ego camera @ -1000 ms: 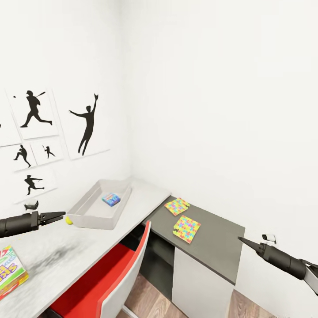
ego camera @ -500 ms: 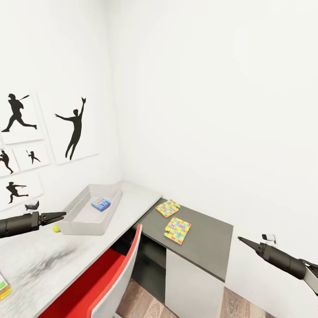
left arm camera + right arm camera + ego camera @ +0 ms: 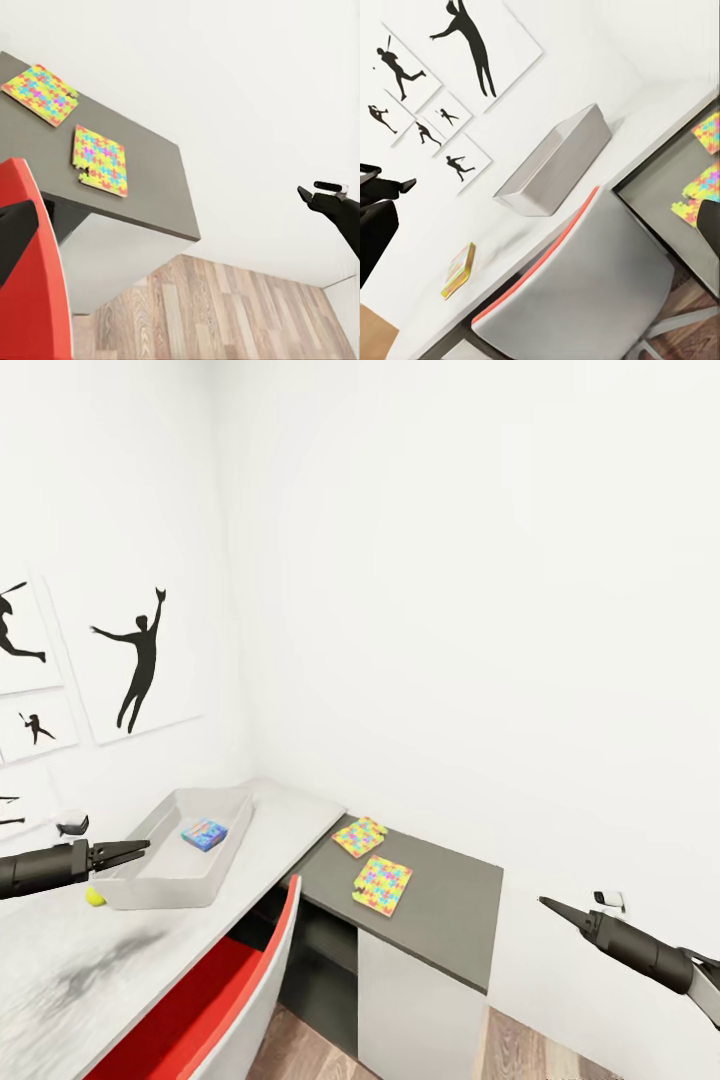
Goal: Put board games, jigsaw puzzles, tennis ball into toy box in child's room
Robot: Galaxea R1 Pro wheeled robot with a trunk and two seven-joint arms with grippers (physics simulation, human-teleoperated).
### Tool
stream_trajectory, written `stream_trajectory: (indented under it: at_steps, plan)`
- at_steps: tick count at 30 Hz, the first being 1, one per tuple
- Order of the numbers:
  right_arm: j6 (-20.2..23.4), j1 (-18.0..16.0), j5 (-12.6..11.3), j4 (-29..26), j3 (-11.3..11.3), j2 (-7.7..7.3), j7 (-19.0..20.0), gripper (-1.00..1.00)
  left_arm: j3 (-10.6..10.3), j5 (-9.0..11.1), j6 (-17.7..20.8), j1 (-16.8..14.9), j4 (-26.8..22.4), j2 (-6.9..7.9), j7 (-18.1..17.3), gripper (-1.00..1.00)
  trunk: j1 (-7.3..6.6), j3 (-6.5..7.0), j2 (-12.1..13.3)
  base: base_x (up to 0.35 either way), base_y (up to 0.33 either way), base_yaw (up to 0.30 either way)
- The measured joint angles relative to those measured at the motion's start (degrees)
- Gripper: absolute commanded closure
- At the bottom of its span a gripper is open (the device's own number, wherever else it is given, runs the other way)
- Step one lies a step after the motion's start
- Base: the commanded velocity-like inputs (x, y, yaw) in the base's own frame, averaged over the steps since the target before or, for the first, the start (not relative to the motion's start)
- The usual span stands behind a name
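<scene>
The toy box (image 3: 150,891) stands on the light grey table (image 3: 60,970) by the wall, with a blue board game (image 3: 204,834) lying inside it. The tennis ball (image 3: 95,897) rests on the table against the box's near corner. Two jigsaw puzzles (image 3: 360,836) (image 3: 382,884) lie flat on the lower dark grey section (image 3: 450,905). Another board game (image 3: 459,268) lies near the table's edge in the right wrist view. My left gripper (image 3: 138,849) hovers open and empty just in front of the toy box, above the ball. My right gripper (image 3: 548,904) hangs open and empty off the dark section's end.
A red chair (image 3: 230,980) with a grey back is pushed under the table between the two sections. Black ball-player pictures (image 3: 135,660) hang on the left wall. Wood-plank floor (image 3: 225,307) lies beyond the dark section's white end panel (image 3: 410,1000).
The whole head view has swung to the right, so table, toy box and puzzles sit further left in the picture. The board game at the left edge has slid out of it. Both grippers hold their poses.
</scene>
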Motion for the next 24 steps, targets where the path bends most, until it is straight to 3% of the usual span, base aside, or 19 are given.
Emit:
stream_trajectory:
  at_steps: [11,24]
  plan:
    - [-0.04,0.01,-0.09,0.13,-0.02,-0.05,-0.09,-1.0,-0.01,-0.09,0.0,0.0,0.01,-0.12,0.01,-1.0,0.01,0.89,0.01,-0.059,0.036,-0.195]
    - [0.08,0.01,-1.87,0.27,-0.04,-0.13,-0.1,-1.0,0.04,0.05,0.01,0.0,0.01,-0.22,0.0,-1.0,0.0,1.41,0.0,-0.089,0.069,-0.156]
